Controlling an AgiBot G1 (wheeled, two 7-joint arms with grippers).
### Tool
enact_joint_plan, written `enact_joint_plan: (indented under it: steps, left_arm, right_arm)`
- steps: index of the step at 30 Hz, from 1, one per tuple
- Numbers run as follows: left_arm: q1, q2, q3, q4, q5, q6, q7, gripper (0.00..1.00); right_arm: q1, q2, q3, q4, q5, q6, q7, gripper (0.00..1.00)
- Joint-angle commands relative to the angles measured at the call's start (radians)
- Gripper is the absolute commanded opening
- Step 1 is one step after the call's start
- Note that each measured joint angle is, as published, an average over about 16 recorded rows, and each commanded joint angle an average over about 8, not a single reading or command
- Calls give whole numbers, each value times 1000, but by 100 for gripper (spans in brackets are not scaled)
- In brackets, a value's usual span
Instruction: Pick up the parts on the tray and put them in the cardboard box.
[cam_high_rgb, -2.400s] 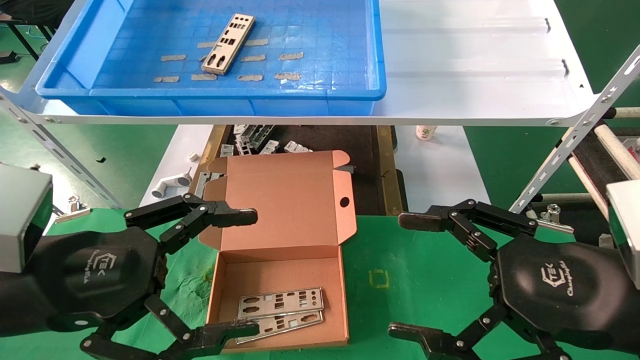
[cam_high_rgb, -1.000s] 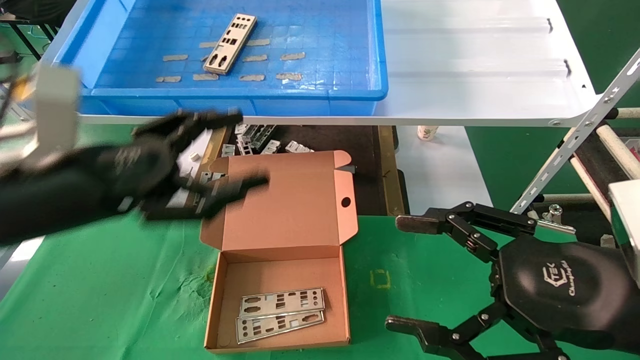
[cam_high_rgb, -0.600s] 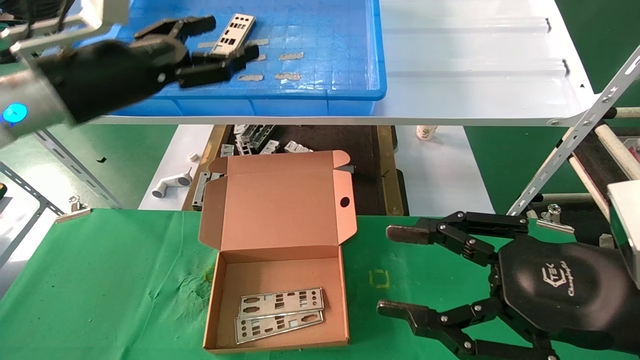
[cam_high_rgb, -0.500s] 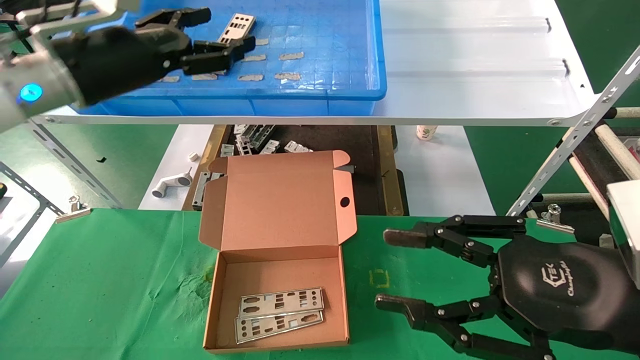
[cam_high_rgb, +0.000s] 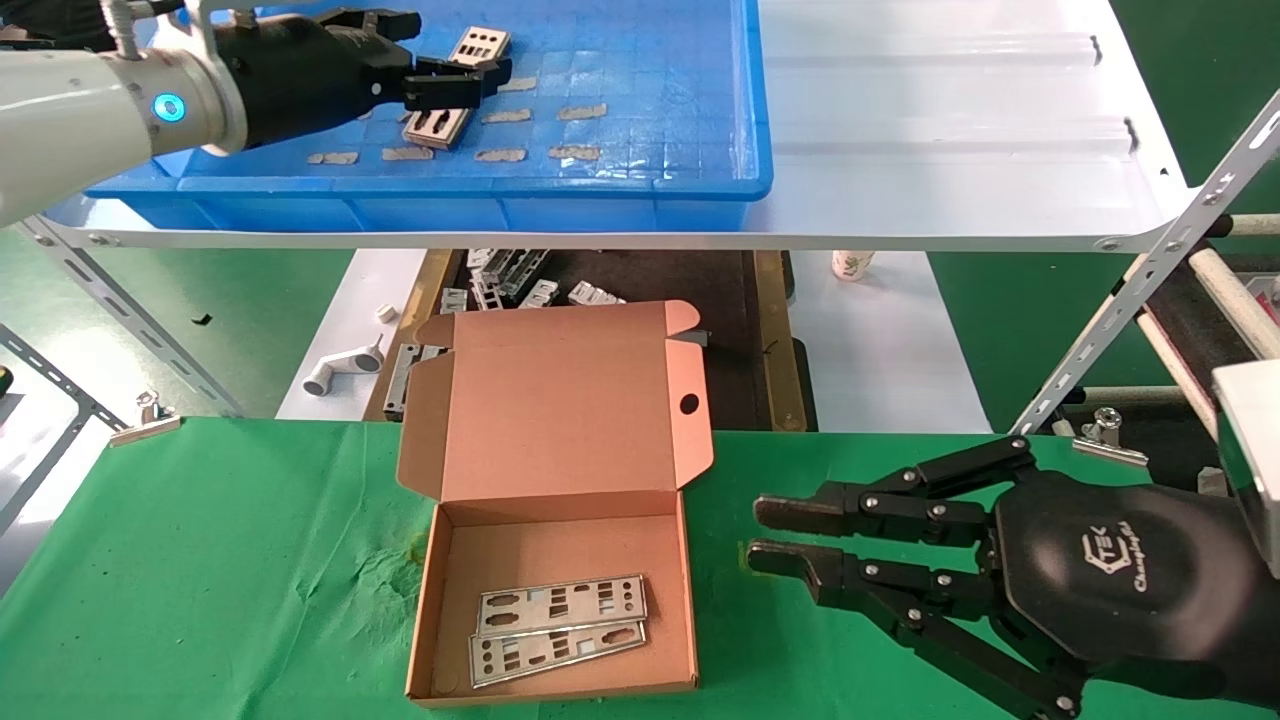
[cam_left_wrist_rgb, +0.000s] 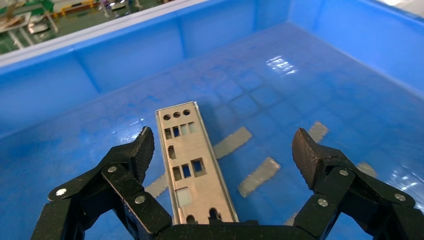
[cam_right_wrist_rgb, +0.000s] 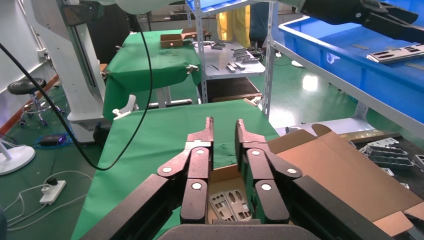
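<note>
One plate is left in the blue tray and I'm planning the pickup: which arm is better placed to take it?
Left. The left gripper is open over the plate in the tray, a finger on each side. The right gripper hangs over the green cloth beside the cardboard box, fingers nearly together.

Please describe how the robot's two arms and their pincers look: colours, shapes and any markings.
The left pincer has black linked fingers with silver rivets on a black housing, joined to a white arm segment bearing a round blue light. The right pincer is the same black design; its rounded housing carries a white hexagon logo with lettering. A grey box sits behind it.
</note>
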Motion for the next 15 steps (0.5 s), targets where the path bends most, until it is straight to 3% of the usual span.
enact_joint_plan:
  steps: [1, 15]
  left_arm:
    - [-20, 22, 7, 41, 15, -20, -2, 100]
    - [-85, 90, 15, 218, 27, -43, 21, 100]
  right_arm:
    - [0, 0, 0, 0, 0, 0, 0, 0]
    - [0, 0, 0, 0, 0, 0, 0, 0]
